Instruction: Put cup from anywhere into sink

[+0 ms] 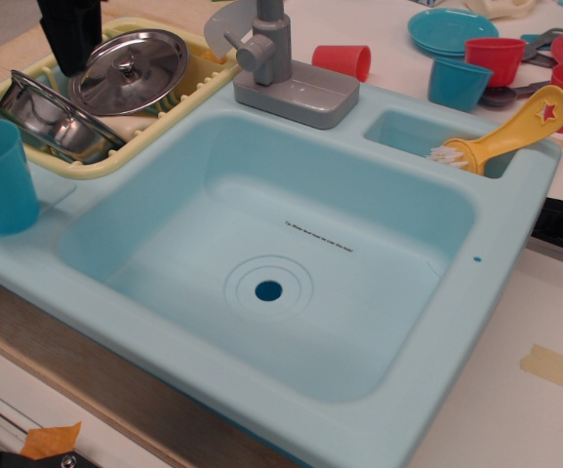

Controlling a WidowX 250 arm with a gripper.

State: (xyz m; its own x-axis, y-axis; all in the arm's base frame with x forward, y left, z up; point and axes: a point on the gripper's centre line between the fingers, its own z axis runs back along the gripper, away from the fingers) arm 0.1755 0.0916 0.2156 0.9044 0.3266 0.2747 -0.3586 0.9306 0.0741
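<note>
A: Where is the cup (0, 175)?

B: It stands upright on the flat left rim of the sink (164, 380), just outside the deep basin, near the left edge of the view. It is a tall teal tumbler with no handle, and its mouth faces up.

A: And the gripper (71, 34)?

B: A dark shape hangs at the top left, behind the cup and over the back end of the yellow dish rack (115, 161). Only its lower part shows, but its fingers are plainly spread. It does not touch the cup; the two are well apart, with the rack between them.

A: What lies in the rack?

B: A steel pot (47, 117) tipped on its side and a steel lid (130, 70) leaning over it.

A: The rest of the sink?

B: The basin holds nothing; its round drain hole sits in the floor. The grey faucet (286, 68) stands on the back rim. A yellow brush (505, 132) rests in the small side compartment at the right. Behind the sink stand a shorter teal cup (457, 83) and red cups (344, 60).
</note>
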